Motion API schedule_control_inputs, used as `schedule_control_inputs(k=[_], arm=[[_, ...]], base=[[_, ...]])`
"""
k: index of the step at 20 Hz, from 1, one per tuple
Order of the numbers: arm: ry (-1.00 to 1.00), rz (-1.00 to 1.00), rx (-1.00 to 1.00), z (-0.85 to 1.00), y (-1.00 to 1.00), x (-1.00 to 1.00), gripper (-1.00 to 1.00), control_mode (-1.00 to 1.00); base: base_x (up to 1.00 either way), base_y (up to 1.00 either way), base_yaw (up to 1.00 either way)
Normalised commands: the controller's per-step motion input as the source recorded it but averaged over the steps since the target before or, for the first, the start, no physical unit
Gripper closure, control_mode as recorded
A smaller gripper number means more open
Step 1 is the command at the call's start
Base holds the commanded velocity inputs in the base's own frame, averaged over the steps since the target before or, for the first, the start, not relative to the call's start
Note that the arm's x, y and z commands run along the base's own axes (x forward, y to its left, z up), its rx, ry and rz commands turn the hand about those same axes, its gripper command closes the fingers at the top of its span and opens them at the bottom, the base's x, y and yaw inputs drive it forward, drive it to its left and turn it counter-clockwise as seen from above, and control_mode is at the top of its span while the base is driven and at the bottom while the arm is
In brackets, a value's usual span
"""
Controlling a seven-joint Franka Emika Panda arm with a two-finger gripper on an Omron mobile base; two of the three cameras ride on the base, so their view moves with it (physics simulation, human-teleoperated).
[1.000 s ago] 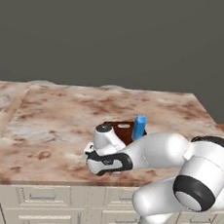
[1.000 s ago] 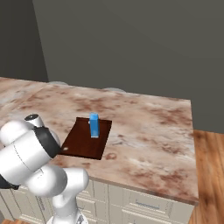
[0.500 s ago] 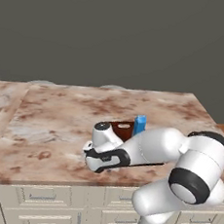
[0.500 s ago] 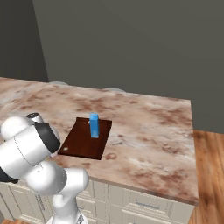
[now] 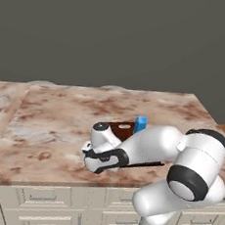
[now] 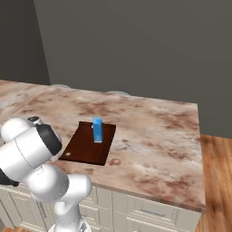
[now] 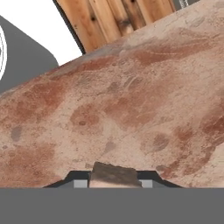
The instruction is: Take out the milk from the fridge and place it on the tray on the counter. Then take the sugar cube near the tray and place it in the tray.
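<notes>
The blue milk [image 6: 97,129] carton stands upright on the dark reddish-brown tray [image 6: 86,147], near its far end. In the left base view the milk [image 5: 141,123] and part of the tray [image 5: 120,130] show behind my forearm. My hand [image 5: 100,155] is down on the marbled counter [image 5: 50,113], just left of the tray and close to the front edge. Seen from the hand camera, my gripper [image 7: 114,183] is shut on the sugar cube [image 7: 114,173], a small block that looks brownish in shadow between the two tips. The fridge is out of view.
Cream panelled drawers [image 5: 41,198] run under the counter. The worktop's right end [image 6: 197,136] drops to a wooden floor [image 6: 217,172], and a grey wall stands behind. The counter stretches bare to the left [image 5: 15,124] and behind the tray [image 6: 149,113].
The jaws have closed on the small cube. The hand has shifted slightly to the left; the milk and tray have not moved.
</notes>
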Motion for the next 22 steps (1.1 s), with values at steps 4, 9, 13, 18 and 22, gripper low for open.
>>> schedule_control_inputs(k=[4, 9, 13, 18, 22], arm=[[-0.03, 0.00, 0.00, 0.01, -0.02, -0.08, 1.00, -1.00], [0.01, -0.03, 0.00, 0.81, -0.10, -0.42, 1.00, -1.00], [0.00, 0.00, 0.00, 0.67, -0.55, -0.06, 1.00, -1.00], [-0.09, 0.02, 0.03, 0.01, -0.80, 0.03, 1.00, -1.00], [-0.04, 0.08, 0.05, 0.00, -0.66, 0.13, 1.00, -1.00]], base=[[0.00, 0.00, 0.00], [0.00, 0.00, 0.00], [0.00, 0.00, 0.00], [0.00, 0.00, 0.00], [0.00, 0.00, 0.00]])
